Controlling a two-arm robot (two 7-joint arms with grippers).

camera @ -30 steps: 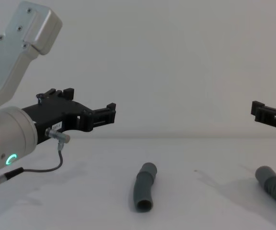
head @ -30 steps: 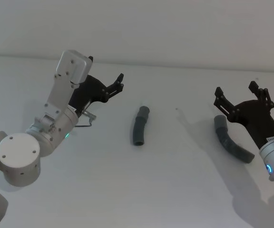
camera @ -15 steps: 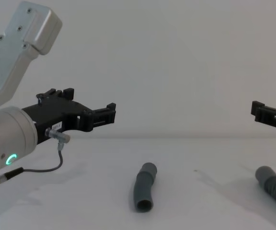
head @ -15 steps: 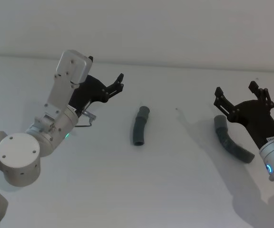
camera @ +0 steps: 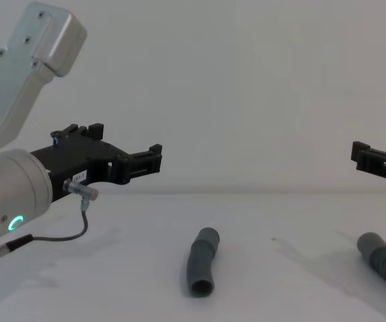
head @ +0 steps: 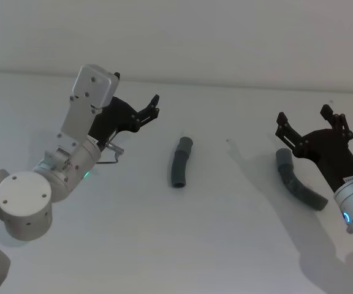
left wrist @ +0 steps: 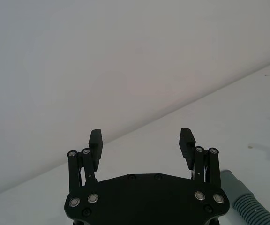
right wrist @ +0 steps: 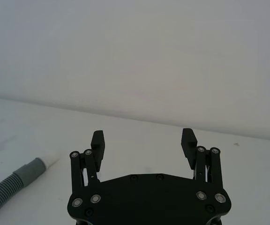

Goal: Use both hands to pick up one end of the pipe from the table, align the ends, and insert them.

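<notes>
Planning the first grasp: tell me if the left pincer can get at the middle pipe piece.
Probably yes. The left pincer hangs open above the table, and the middle pipe piece lies alone to its right with nothing between them.

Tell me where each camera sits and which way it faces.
Head: high, looking down at the table; left gripper and right gripper show.
Chest: low, looking across the table; both grippers show.
Left wrist: behind its open fingers, facing the wall.
Right wrist: likewise, behind its open fingers.
Head and chest share the middle pipe piece.
</notes>
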